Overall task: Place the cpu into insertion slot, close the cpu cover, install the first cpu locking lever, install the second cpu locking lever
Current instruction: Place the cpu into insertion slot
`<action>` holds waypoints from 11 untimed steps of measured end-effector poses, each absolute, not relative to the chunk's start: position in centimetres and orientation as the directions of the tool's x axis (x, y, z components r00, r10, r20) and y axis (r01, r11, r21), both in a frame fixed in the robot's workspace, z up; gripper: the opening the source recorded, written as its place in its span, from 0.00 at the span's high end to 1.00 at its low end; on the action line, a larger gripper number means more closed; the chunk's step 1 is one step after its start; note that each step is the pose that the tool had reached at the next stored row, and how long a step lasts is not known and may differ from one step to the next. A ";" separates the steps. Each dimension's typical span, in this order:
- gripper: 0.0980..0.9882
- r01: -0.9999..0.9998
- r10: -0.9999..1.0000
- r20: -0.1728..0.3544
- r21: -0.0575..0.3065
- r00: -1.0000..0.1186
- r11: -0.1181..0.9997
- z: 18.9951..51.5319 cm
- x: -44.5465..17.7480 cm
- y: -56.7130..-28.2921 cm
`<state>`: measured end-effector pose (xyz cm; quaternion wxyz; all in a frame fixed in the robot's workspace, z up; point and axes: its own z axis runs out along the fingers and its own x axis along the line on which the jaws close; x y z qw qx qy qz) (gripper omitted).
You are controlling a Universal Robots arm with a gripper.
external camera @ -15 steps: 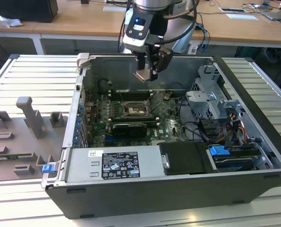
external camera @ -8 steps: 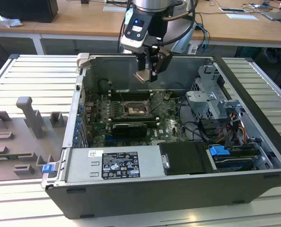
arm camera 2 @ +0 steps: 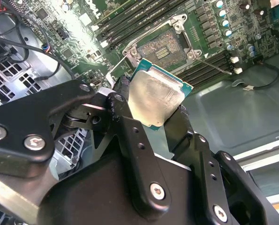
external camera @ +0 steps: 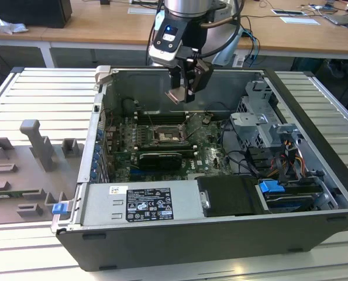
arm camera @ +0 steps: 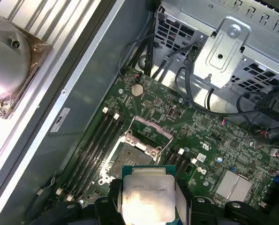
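Plainly, the cpu is clamped in the gripper, which is seen in the upper middle of the exterior view, hanging in the air over the open computer case set on the ribbed counter. In both wrist views the cpu is shown pinched by two opposite edges between the black fingers. The pale metal face and the underside are thus left untouched, presumably so that the contacts are spared and the chip can be laid flat.

The insertion slot is found near the middle of the exterior view, below the chip in the frame and well apart from it. It is seen bare in the second wrist view, with no chip seated in it. The cpu cover appears to be swung up at one edge of the socket in the first wrist view, which would keep the opening free. The motherboard lies flat on the floor of the case, so the slot is approached from above. Placement is judged not yet done.
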<state>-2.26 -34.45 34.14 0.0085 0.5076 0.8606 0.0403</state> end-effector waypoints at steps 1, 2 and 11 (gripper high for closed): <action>0.50 0.874 0.875 0.026 0.078 -0.483 0.480 34.1 -2.3 -34.5; 0.50 0.875 0.876 0.026 0.078 -0.481 0.478 34.1 -2.3 -34.5; 0.50 0.880 0.882 0.026 0.078 -0.471 0.468 33.8 -2.3 -34.5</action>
